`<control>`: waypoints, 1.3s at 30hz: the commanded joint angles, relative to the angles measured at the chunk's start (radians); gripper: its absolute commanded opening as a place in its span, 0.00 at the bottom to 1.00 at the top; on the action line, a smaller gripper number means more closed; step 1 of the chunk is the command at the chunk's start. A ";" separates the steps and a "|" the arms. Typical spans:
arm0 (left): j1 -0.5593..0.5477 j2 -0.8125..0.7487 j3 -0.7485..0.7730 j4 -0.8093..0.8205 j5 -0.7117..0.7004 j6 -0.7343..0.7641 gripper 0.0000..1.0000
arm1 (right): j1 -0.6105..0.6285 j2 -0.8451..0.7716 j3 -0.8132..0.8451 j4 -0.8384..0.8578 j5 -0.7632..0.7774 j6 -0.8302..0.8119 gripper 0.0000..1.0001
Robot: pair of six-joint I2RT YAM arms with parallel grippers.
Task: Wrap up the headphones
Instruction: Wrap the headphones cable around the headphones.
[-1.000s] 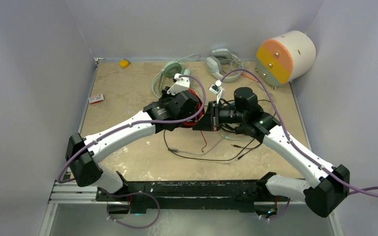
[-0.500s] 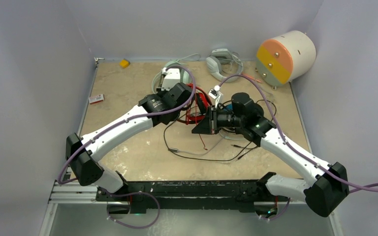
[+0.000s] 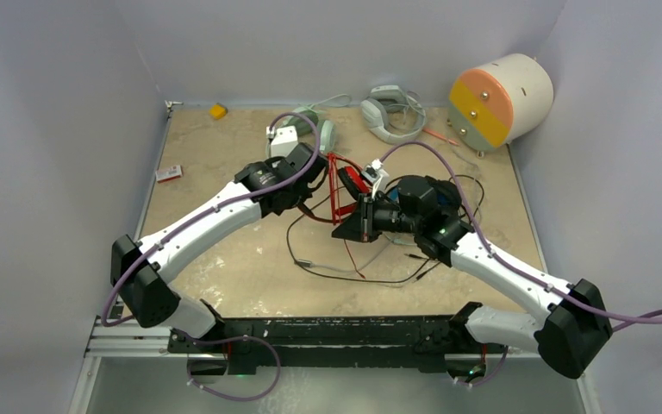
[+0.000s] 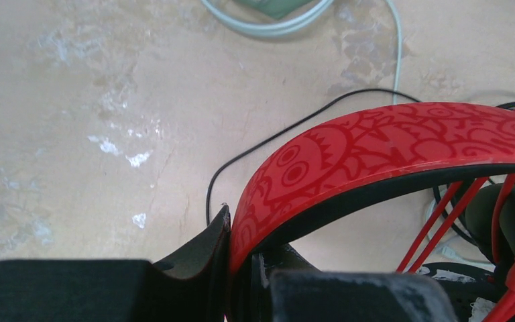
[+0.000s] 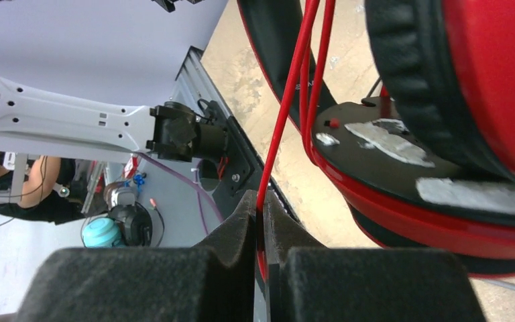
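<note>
Left claw [image 4: 241,245] clamped on the band of the red-and-black headset [image 4: 389,144], held over the middle of the desk [image 4: 107,100]; right claw [image 5: 261,221] pinched tight around its red cable [image 5: 288,100], which runs straight up beside the ear cup; the winding looks like the right arm's job.

I see red-and-black headset [image 4: 389,144] band glossy smooth plastic, patterned. Tabletop [image 4: 94,87] beside it matt, stone-like, scuffed. My right gripper [image 5: 260,215] looks matt black, plastic-like.
</note>
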 commanded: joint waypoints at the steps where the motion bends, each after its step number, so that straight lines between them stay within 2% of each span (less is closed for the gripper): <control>1: 0.063 -0.071 -0.033 0.143 0.092 -0.125 0.00 | 0.042 -0.016 -0.041 0.001 0.017 0.005 0.03; 10: 0.086 -0.088 -0.064 0.169 0.114 -0.153 0.00 | 0.091 0.003 -0.060 0.013 0.057 -0.006 0.03; 19: 0.092 -0.069 -0.067 0.155 0.099 -0.180 0.00 | 0.195 0.094 0.004 0.021 0.085 -0.022 0.03; 27: 0.099 -0.067 -0.072 0.147 0.089 -0.174 0.00 | 0.208 0.098 0.014 0.008 0.094 -0.031 0.03; 39: 0.182 -0.113 -0.044 0.154 0.148 -0.107 0.00 | 0.208 0.061 -0.053 -0.018 0.136 -0.037 0.08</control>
